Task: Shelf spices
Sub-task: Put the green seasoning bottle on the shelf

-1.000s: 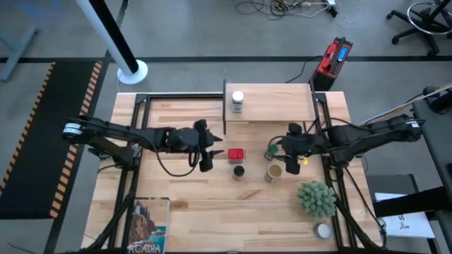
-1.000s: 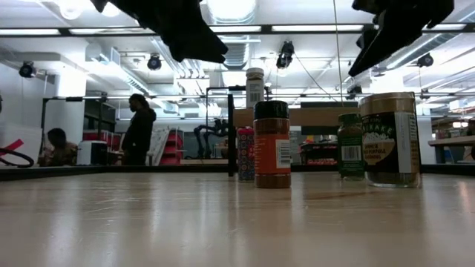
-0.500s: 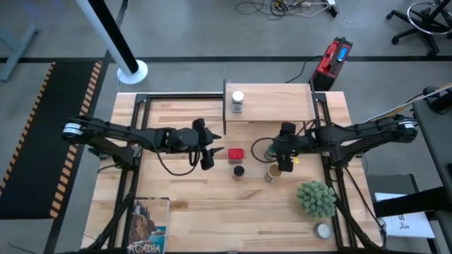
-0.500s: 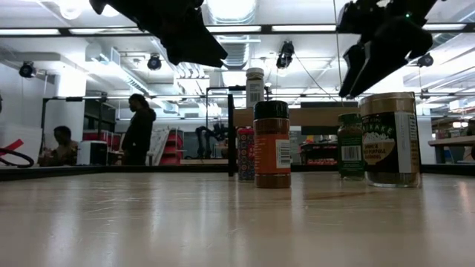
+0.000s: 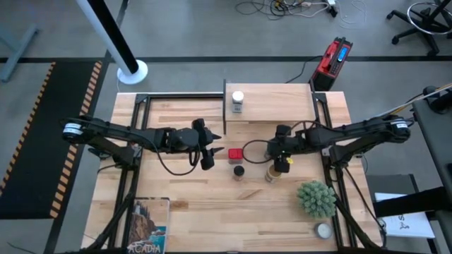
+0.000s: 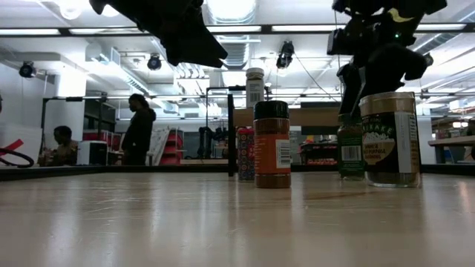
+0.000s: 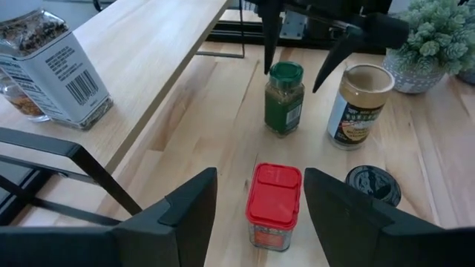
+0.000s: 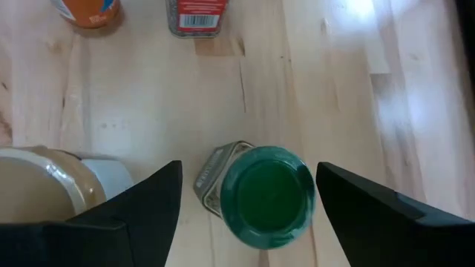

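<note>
Green-lidded jar point(image 8: 267, 194) stands upright at mid-bench, and we see the right pincer point(image 8: 249, 194) spread wide above it, one finger on either side, not touching. The tan jar point(image 7: 360, 105) is just beside. The left pincer point(image 7: 260, 196) hangs spread over the red tin point(image 7: 273, 205). A white-lidded jar point(image 5: 238, 101) sits on the shelf point(image 5: 275, 106) at the far edge.

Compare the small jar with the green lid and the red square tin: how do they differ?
The green-lidded jar has a round lid and see-through sides showing dark green contents; the red square tin is square-topped with a red lid. The right gripper is open around the jar from above, while the left gripper is open in front of the tin, not yet around it. Both stand upright on the wooden table, not on the shelf.
</note>
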